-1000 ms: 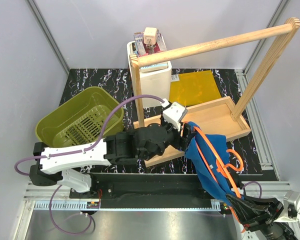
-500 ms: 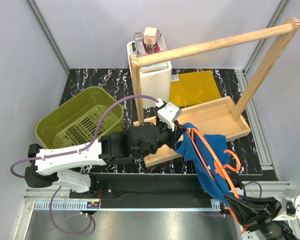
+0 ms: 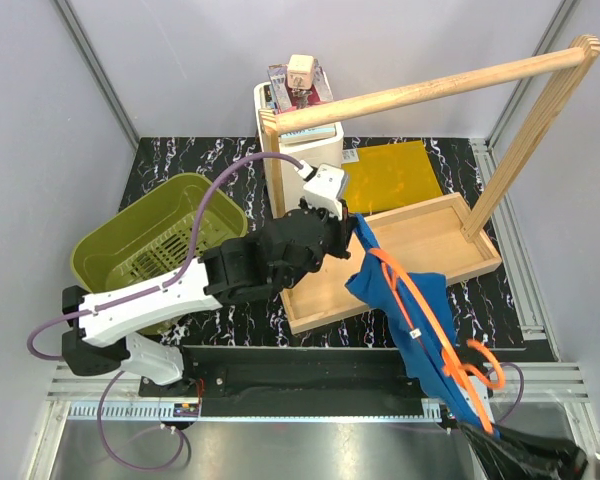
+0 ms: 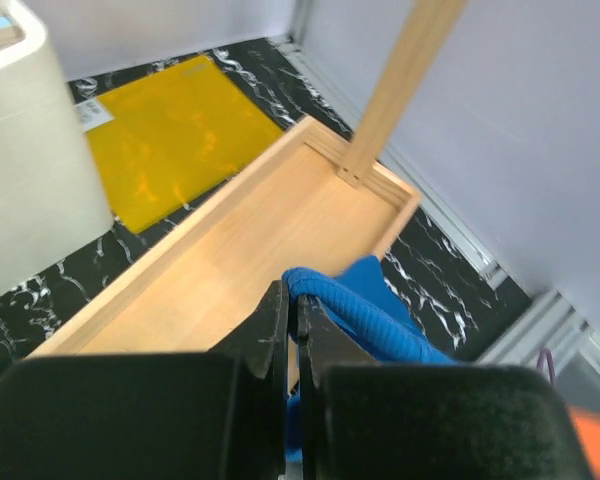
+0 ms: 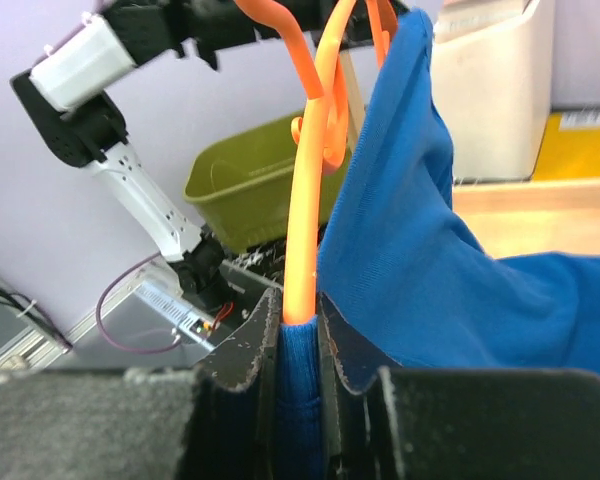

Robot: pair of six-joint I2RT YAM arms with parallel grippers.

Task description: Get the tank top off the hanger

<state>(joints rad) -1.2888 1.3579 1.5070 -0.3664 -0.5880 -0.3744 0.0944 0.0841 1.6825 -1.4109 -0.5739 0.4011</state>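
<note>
The blue tank top (image 3: 412, 318) hangs stretched between my two grippers, above the wooden tray's near right corner. The orange hanger (image 3: 400, 290) runs along it, still inside the fabric, with its hook (image 3: 482, 366) sticking out near the front edge. My left gripper (image 3: 353, 226) is shut on the top's upper hem; in the left wrist view that rolled blue edge (image 4: 380, 322) is pinched at the left gripper's (image 4: 293, 300) tips. My right gripper (image 3: 480, 430) is mostly below the frame. In the right wrist view this gripper (image 5: 298, 315) is shut on the hanger's bar (image 5: 305, 220) with blue fabric (image 5: 430, 250) pinched under it.
A wooden tray (image 3: 435, 232) carries the tall wooden rail frame (image 3: 430, 88). Behind it stand a white box (image 3: 305, 150) and a flat yellow mat (image 3: 388, 172). A green basket (image 3: 160, 240) sits at the left, beside my left arm.
My left gripper shut on the tank top's edge and pulled it up and toward the back. My right gripper drew the hanger toward the near edge, stretching the fabric.
</note>
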